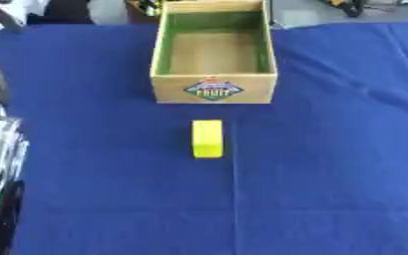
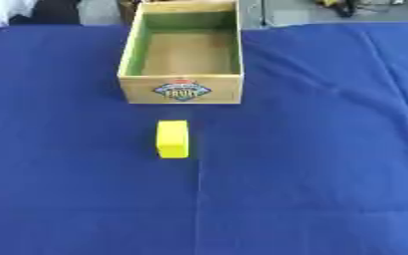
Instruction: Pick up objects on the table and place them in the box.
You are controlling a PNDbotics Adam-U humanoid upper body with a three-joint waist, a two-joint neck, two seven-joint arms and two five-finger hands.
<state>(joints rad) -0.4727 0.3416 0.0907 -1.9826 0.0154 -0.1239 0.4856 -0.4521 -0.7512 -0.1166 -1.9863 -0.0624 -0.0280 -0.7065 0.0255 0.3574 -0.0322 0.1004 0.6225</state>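
In the left eye view a yellow block lies flat on the blue cloth, near the front wall of the box and roughly in line with its middle, its long side pointing toward the box. The box stands open-topped with nothing in it, its labelled wall facing the robot, so I judge the block has yet to be picked up and the lift over that wall will be short. At the left edge some dark and silver hardware shows, which may be part of the left arm; I cannot make out a hand in it. In the right eye view the same block and box sit a little further left, apart and not touching, the cloth creased to the right. No hand shows in either view, so nothing can be said of the fingers, whether released, clenched or grasping; nothing holds or touches the block.
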